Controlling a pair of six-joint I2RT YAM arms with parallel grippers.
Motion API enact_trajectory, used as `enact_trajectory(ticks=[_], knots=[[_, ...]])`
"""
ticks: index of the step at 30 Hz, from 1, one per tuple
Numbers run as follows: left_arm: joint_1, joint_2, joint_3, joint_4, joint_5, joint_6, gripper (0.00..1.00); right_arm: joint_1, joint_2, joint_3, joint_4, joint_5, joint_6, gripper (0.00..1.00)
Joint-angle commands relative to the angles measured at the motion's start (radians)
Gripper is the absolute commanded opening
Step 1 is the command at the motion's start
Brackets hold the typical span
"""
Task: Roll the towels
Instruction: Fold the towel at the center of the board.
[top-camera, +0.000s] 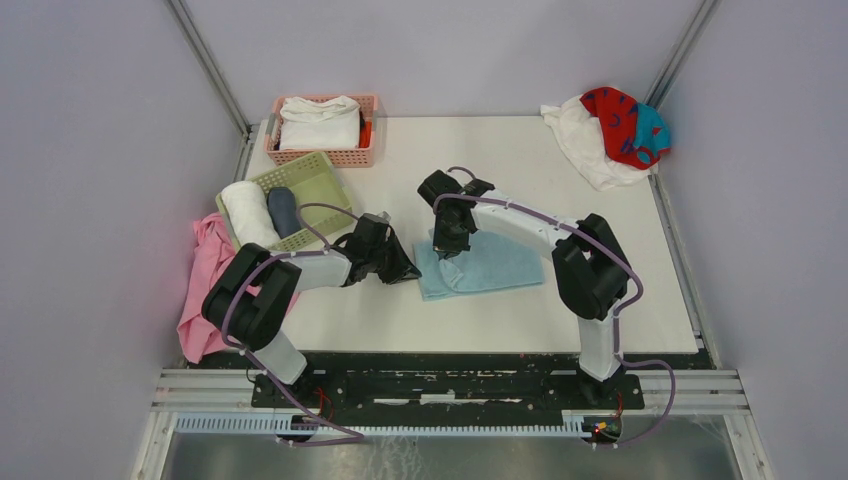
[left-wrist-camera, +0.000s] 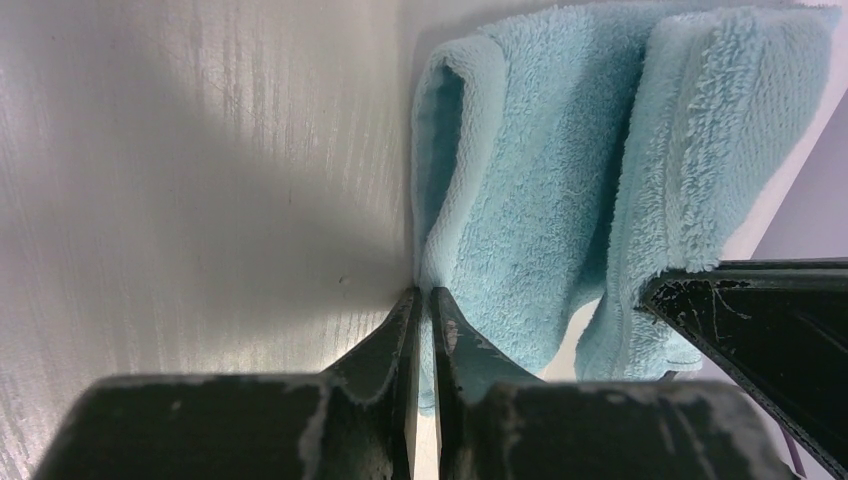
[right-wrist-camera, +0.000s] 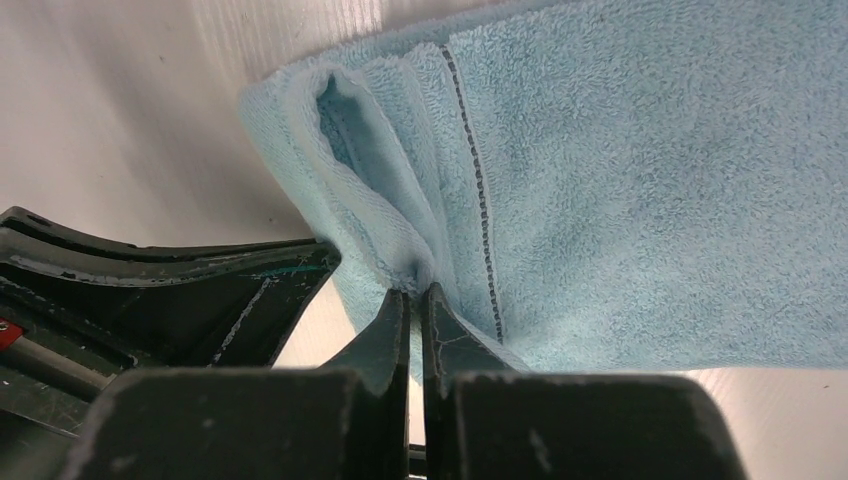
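The light blue towel (top-camera: 482, 264) lies folded on the white table in front of both arms. My left gripper (top-camera: 405, 270) is at its left edge, and in the left wrist view the left gripper (left-wrist-camera: 425, 292) is shut on the towel's (left-wrist-camera: 520, 190) edge, with cloth showing between the tips. My right gripper (top-camera: 447, 250) comes down on the towel's far left corner. The right wrist view has the right gripper (right-wrist-camera: 417, 290) shut on a raised fold of the towel (right-wrist-camera: 640, 180). A white towel (top-camera: 585, 145) and a red towel with teal marks (top-camera: 615, 120) are heaped at the back right corner.
A pink basket (top-camera: 345, 156) at the back left holds folded white cloth. A green basket (top-camera: 312, 180) beside it holds a white roll (top-camera: 246, 210) and a dark blue roll (top-camera: 283, 209). A pink cloth (top-camera: 205, 285) hangs over the table's left edge.
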Motion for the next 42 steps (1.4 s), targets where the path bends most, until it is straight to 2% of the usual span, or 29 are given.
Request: enact_trajectory(ticks=[1, 10, 16, 20, 24, 30, 36, 42], knots=[[-0.009, -0.001, -0.013, 0.01, -0.009, -0.02, 0.14, 0.008, -0.024, 0.038, 0.02, 0.01, 0.025, 0.05], [-0.014, -0.015, -0.004, -0.018, -0.036, -0.005, 0.14, 0.008, -0.025, 0.038, 0.011, -0.01, 0.016, 0.07], [-0.016, -0.04, -0.002, -0.049, -0.066, 0.006, 0.14, 0.008, -0.115, 0.031, -0.034, 0.143, -0.015, 0.04], [-0.018, -0.058, 0.01, -0.082, -0.091, 0.021, 0.14, 0.008, -0.151, 0.034, -0.059, 0.178, -0.032, 0.04], [-0.024, -0.069, 0.02, -0.098, -0.109, 0.029, 0.14, 0.008, -0.148, 0.035, -0.051, 0.137, -0.043, 0.04], [-0.033, -0.057, 0.018, -0.094, -0.111, 0.024, 0.14, 0.015, -0.057, 0.014, 0.027, -0.024, -0.028, 0.09], [-0.036, -0.055, 0.009, -0.091, -0.119, 0.021, 0.14, 0.019, 0.028, 0.002, 0.088, -0.141, -0.022, 0.23], [-0.036, -0.084, 0.007, -0.121, -0.154, 0.022, 0.19, 0.017, -0.032, 0.008, 0.092, -0.161, -0.091, 0.5]])
